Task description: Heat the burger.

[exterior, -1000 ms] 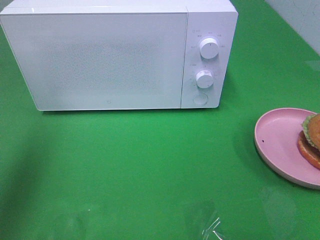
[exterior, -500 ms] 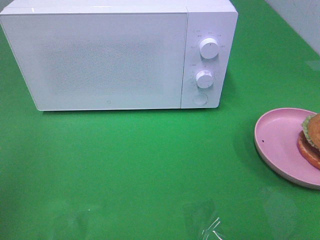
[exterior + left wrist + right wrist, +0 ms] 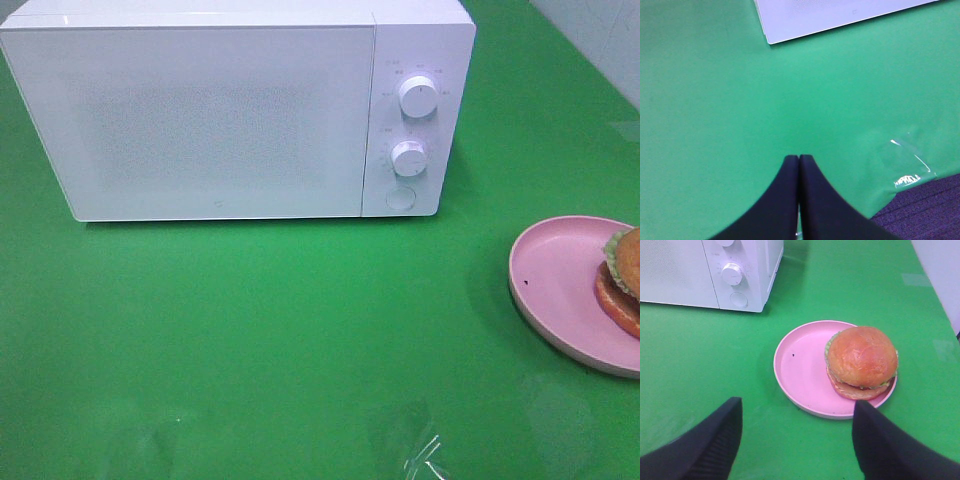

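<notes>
The burger (image 3: 861, 361) with a golden-brown bun lies on the right side of a pink plate (image 3: 799, 368). In the exterior high view the burger (image 3: 624, 280) and plate (image 3: 556, 282) sit at the right edge, partly cut off. The white microwave (image 3: 220, 110) stands at the back with its door shut. My right gripper (image 3: 796, 427) is open, its fingers wide apart just short of the plate. My left gripper (image 3: 799, 159) is shut and empty above the green cloth, well in front of the microwave. Neither gripper shows in the exterior high view.
Two knobs (image 3: 417, 96) and a round button (image 3: 400, 198) are on the microwave's right panel. A green cloth (image 3: 280, 330) covers the table. A clear tape patch (image 3: 425, 460) lies at the front edge. A white wall (image 3: 600, 30) is at the back right.
A dark shadow on the left of the cloth has faded out of the exterior high view. Only my left gripper has moved.
</notes>
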